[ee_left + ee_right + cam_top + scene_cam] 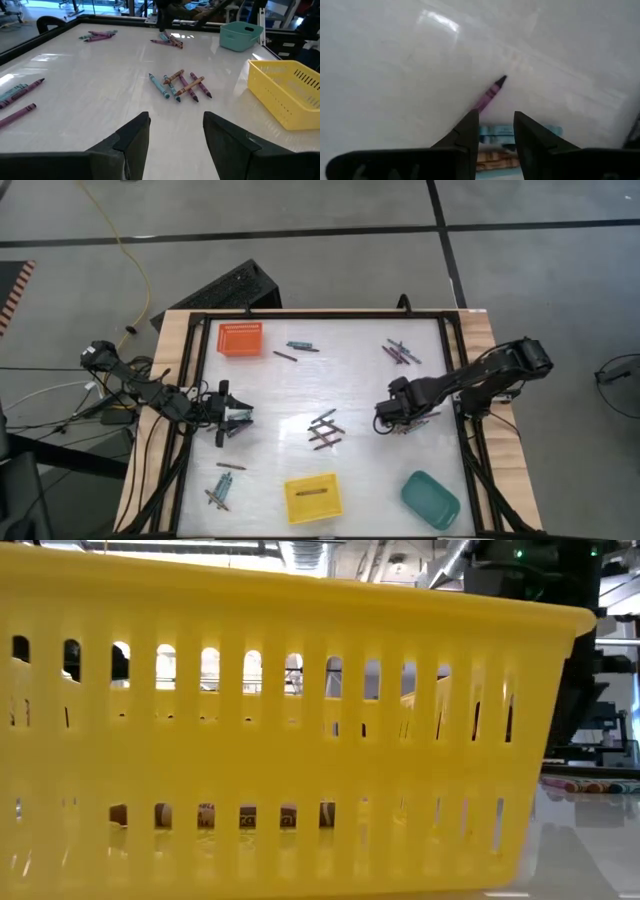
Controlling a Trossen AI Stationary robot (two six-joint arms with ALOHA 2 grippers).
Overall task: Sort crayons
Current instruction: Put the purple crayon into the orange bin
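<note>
Left of the yellow basket [312, 498], the left gripper [240, 417] hovers with fingers spread and empty, loose crayons [324, 430] lie just above the basket, and further right the right gripper [385, 420] hangs low over a purple crayon [492, 91], fingers parted, gripping nothing.

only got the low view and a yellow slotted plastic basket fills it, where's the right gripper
observer: The right gripper is low over the right-centre of the white table, at a small cluster of crayons.
operator: holding one
observer: Not that I can see. Its fingers stand apart over a thin purple crayon, with a teal-blue crayon lying crosswise beneath them.
operator: and the left
observer: The left gripper waits open near the table's left edge, with nothing between its fingers.
</note>
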